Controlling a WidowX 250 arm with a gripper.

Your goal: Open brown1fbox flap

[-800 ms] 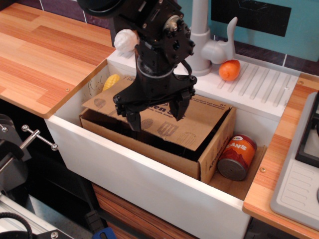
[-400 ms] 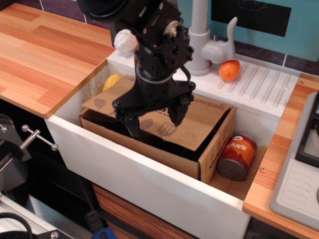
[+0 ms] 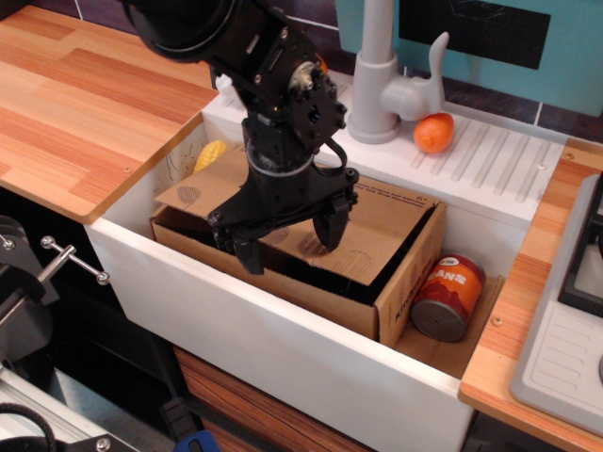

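Note:
The brown1fbox (image 3: 407, 282) lies in the white sink, a brown cardboard box with dark lettering on its right end. Its flap (image 3: 382, 226) lies over the top, printed face up with hatched ovals, and a dark gap shows under its front edge. My black gripper (image 3: 287, 243) hangs over the flap's front left part, fingers spread wide. The left finger (image 3: 247, 252) reaches down at the box's front edge. The right finger (image 3: 333, 229) is over the flap. Nothing is between them.
An orange-labelled tin can (image 3: 447, 297) lies in the sink right of the box. A yellow corn toy (image 3: 209, 154) sits behind the box's left end. A grey tap (image 3: 375, 71), an orange fruit (image 3: 433, 133) and a draining board (image 3: 499, 160) are behind. Wooden counter (image 3: 85, 104) lies left.
The gripper has moved down and a little left towards the flap's front edge, staying open. The flap and box have not visibly moved.

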